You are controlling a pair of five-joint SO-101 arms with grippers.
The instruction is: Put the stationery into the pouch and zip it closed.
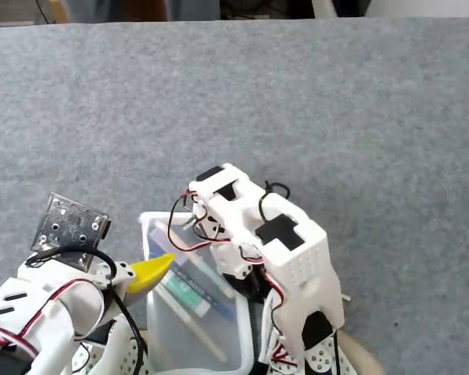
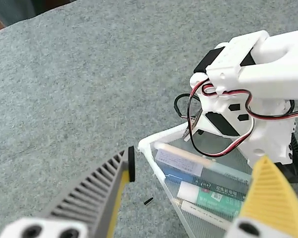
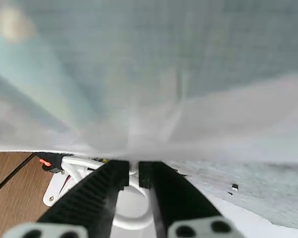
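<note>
Setup: grey felt table [image 1: 336, 117], one translucent pouch [image 1: 166, 337] lying flat on it. All positions are noted against the pouch.

Right arm [image 1: 285, 250]: you have it parked over one long edge of the pouch. Right gripper [image 3: 134, 171]: black jaws pinched nearly together at the pouch's edge, with no pull ring to be made out between them. The slider itself cannot be made out.

Left gripper [image 2: 198, 163]: spread wide, holding nothing. It straddles the pouch's far left corner, the grey finger on the felt side and the yellow finger above the pouch body.

Stationery [image 2: 208, 186]: several pens or markers lie side by side inside the pouch, lengthwise. A small loose black piece is seen on the felt next to it.

Step in hand, by judgement: loading looks complete, and the zip is the open item.

Next move calls for:
- closing the left gripper on the pouch's corner as an anchor;
- drawing the right gripper along the pouch's edge in a straight line, level with the pouch.

Risk: an unanchored pouch is likely to slide with the pull rather than zip.
</note>
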